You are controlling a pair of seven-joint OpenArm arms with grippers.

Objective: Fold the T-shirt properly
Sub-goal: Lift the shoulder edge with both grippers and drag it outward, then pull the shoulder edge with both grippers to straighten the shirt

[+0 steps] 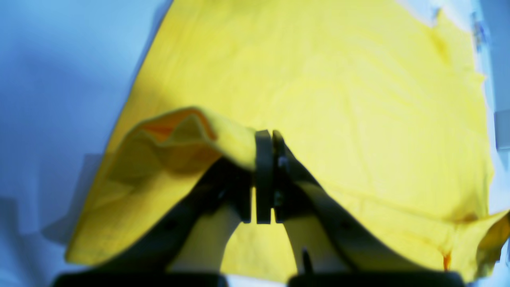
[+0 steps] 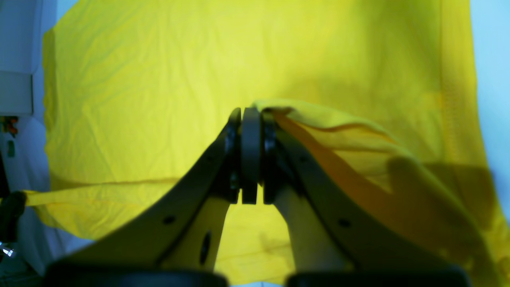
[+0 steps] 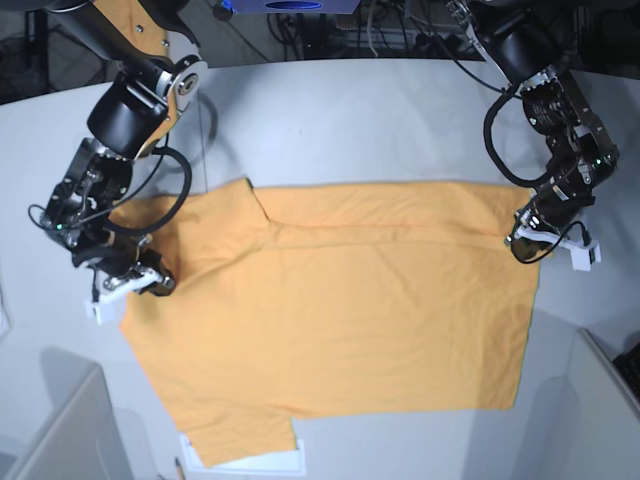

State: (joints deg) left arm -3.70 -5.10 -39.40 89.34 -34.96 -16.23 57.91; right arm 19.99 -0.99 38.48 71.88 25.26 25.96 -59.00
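The orange-yellow T-shirt [image 3: 340, 320] lies spread across the white table [image 3: 350, 120], only a strip along its far side folded over. My left gripper [image 3: 522, 240] is at the shirt's right edge in the base view. In the left wrist view the left gripper [image 1: 265, 137] is shut, pinching a raised fold of the T-shirt [image 1: 338, 79]. My right gripper [image 3: 150, 282] is at the shirt's left edge. In the right wrist view the right gripper [image 2: 251, 113] is shut on a lifted fold of the T-shirt [image 2: 159, 79].
A white sheet [image 3: 270, 462] pokes out from under the shirt's near edge. Grey panels stand at the near left [image 3: 60, 430] and near right [image 3: 600, 400] corners. Cables and equipment [image 3: 400, 30] crowd the far side beyond the table.
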